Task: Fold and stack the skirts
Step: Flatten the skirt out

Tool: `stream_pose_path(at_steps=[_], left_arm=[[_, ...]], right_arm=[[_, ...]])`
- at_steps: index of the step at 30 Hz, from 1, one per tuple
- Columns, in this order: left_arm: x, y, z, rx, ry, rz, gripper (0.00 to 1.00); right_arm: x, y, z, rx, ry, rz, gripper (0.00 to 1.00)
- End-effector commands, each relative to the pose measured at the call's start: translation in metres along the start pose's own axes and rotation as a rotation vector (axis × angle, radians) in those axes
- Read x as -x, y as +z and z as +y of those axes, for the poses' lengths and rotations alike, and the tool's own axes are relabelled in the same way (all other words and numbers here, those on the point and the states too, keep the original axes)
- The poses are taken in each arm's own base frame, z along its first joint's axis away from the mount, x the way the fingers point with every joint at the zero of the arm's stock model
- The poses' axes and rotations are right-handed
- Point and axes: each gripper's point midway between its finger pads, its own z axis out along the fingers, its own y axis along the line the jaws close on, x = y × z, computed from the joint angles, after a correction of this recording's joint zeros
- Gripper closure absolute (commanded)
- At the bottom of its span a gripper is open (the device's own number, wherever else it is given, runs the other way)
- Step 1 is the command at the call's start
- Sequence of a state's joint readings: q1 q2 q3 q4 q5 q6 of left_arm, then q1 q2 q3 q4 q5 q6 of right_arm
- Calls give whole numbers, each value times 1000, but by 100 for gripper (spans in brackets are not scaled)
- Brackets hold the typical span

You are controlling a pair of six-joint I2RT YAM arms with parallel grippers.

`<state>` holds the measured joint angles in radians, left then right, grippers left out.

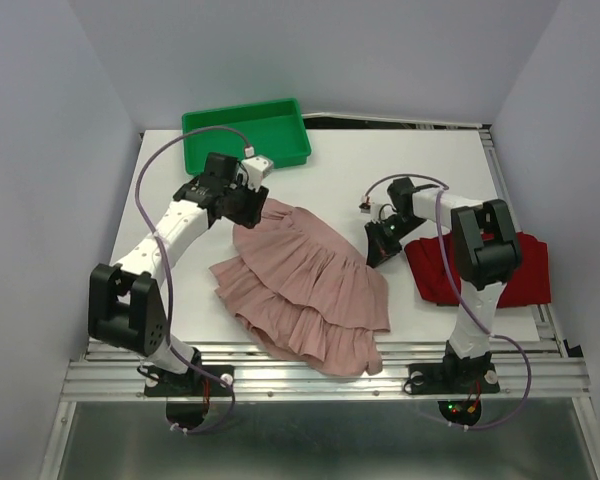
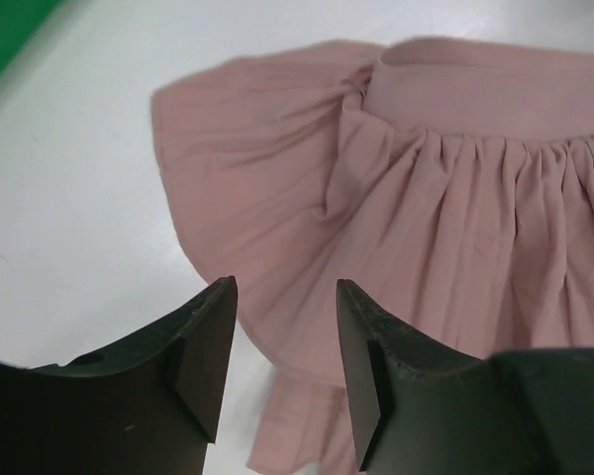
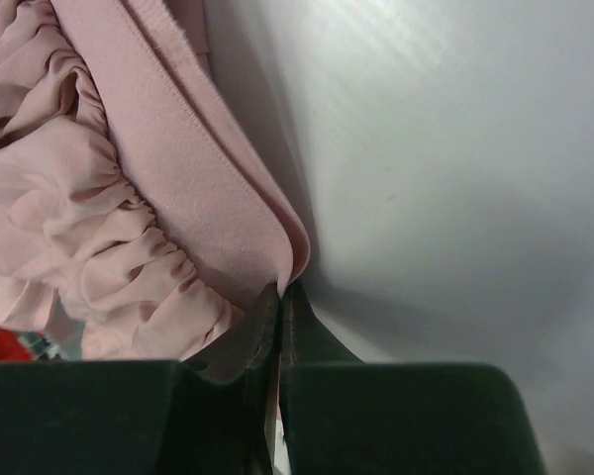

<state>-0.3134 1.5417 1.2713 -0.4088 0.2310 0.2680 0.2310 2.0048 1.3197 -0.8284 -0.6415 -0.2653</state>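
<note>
The dusty pink ruffled skirt (image 1: 302, 285) lies spread on the white table between the arms. The left wrist view shows its gathered cloth (image 2: 455, 228) and waistband. My left gripper (image 1: 257, 207) hovers over the skirt's far left corner, and its jaws (image 2: 282, 289) are open and empty. My right gripper (image 1: 379, 254) is at the skirt's right edge. It (image 3: 282, 290) is shut on the folded edge of the pink waistband (image 3: 178, 158). The dark red skirt (image 1: 525, 272) lies folded at the right, partly behind my right arm.
A green plastic tray (image 1: 206, 127) stands at the back left of the table. The table's metal rail (image 1: 320, 375) runs along the near edge, and the pink skirt's hem reaches it. Grey walls close in both sides.
</note>
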Motion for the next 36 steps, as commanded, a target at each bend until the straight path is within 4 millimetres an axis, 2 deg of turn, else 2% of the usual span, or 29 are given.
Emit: stream_pose_path(at_steps=[1, 6, 7, 11, 12, 14, 15, 16, 17, 18, 19, 20, 22, 25, 27, 28, 30, 31, 32, 33, 34, 35, 36], left_arm=[[-78, 1, -32, -133, -38, 200, 45], [-112, 18, -50, -238, -72, 299, 55], [-115, 23, -50, -241, -79, 307, 60], [-120, 55, -43, -225, -103, 339, 67], [-105, 63, -38, -218, -98, 306, 69], [-92, 76, -34, -211, -102, 290, 72], [-93, 88, -33, -217, -104, 307, 73], [-70, 95, -28, -206, -88, 264, 75], [-60, 109, -27, -205, -74, 262, 77], [-60, 109, -30, -209, -64, 262, 78], [-51, 128, -28, -208, -49, 269, 81], [-50, 129, -30, -211, -46, 269, 82], [-43, 145, -31, -218, -37, 269, 84], [-24, 160, -30, -215, 4, 230, 83], [-8, 164, -28, -215, 18, 186, 78], [13, 164, -27, -212, 38, 127, 72], [34, 161, -26, -213, 55, 70, 66], [56, 155, -26, -213, 65, 20, 59], [66, 151, -26, -211, 69, -2, 57], [82, 138, -26, -208, 77, -35, 54], [86, 131, -25, -205, 97, -43, 50], [101, 110, -24, -189, 121, -83, 48], [94, 113, -24, -192, 127, -67, 47]], right_arm=[[-27, -2, 21, 82, 92, 51, 99], [-35, -1, 34, 133, 132, 27, 99], [-37, 0, 38, 155, 143, 23, 99], [-40, 2, 45, 193, 160, 10, 99], [-39, 2, 46, 201, 164, 1, 99], [-43, 5, 48, 218, 180, 4, 99], [-45, 6, 49, 229, 189, 4, 99], [-43, 6, 53, 252, 199, -4, 99], [-46, 8, 54, 265, 210, -2, 99], [-47, 8, 56, 277, 217, -4, 99], [-46, 8, 59, 293, 228, -10, 99], [-47, 9, 59, 293, 235, -13, 99], [-43, 8, 63, 316, 242, -35, 98], [-36, -1, 77, 380, 230, -70, 86], [-31, -8, 86, 408, 236, -91, 81], [-25, -15, 92, 418, 224, -125, 80], [-18, -20, 95, 421, 206, -161, 75], [-12, -24, 96, 412, 188, -184, 68], [-9, -25, 95, 404, 178, -191, 63], [-8, -26, 93, 384, 178, -185, 62], [-2, -30, 92, 362, 146, -196, 61], [1, -34, 88, 338, 141, -206, 57], [4, -36, 85, 307, 125, -211, 56]])
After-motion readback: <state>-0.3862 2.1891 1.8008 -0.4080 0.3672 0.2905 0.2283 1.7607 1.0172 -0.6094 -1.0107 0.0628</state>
